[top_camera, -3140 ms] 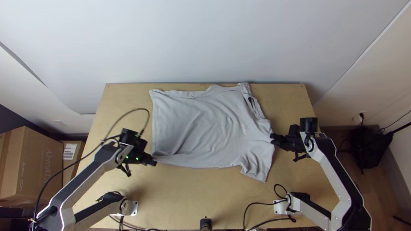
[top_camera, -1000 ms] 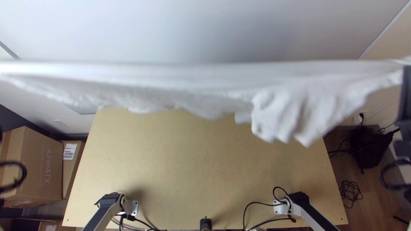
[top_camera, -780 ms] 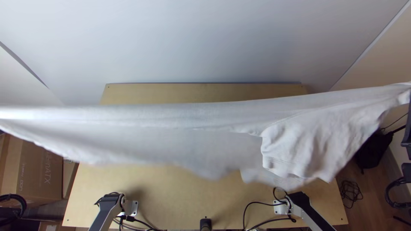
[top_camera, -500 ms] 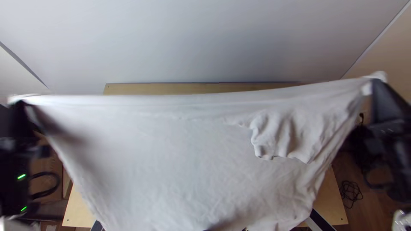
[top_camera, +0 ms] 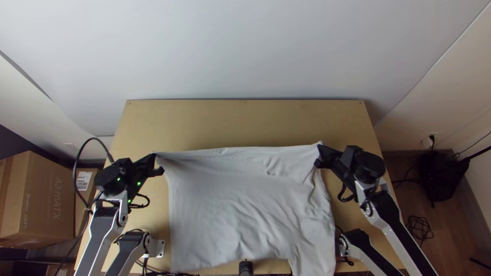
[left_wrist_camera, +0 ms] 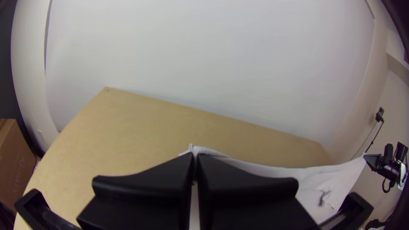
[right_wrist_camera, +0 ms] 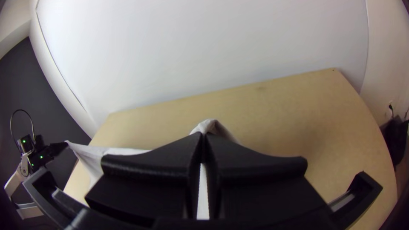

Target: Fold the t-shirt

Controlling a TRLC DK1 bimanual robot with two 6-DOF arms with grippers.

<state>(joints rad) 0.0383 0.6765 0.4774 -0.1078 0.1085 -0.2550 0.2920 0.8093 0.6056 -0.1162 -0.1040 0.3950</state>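
t-shirt [top_camera: 245,204] stretched between both claws

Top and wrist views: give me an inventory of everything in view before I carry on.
t-shirt: one, light grey, spread over the table's near half
table: one, light wood, centre
cardboard boxes: at least two, brown, left of table
wall: white, behind table
loose cable: dark tangle, floor at right
left arm, right arm: silver-grey and black, either side
left claw, right claw: black, each shut on a far corner of the shirt
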